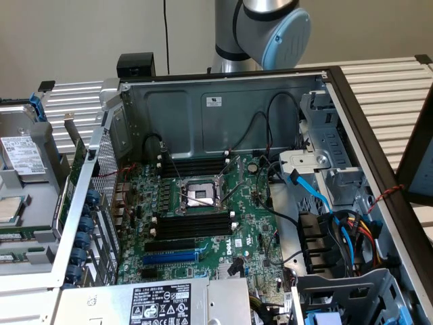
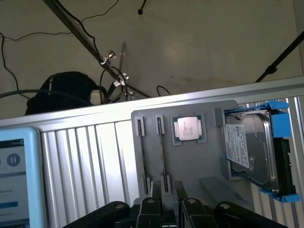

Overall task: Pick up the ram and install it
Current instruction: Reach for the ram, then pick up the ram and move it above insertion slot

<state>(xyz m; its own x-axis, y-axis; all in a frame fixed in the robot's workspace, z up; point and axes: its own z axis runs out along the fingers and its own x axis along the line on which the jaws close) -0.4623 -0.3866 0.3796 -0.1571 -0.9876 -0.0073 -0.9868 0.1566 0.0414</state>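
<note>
Pincer open and empty, hovering over the long, thin ram stick, which stands on edge in a grey slotted plastic holder.
Best practice, by my read: centre the jaws across the stick's flat faces, descend straight, grip high. Wrist view gives jaw-to-stick alignment. Exterior view gives the green motherboard with long black empty slots, and the holder sits at that view's left.
</note>
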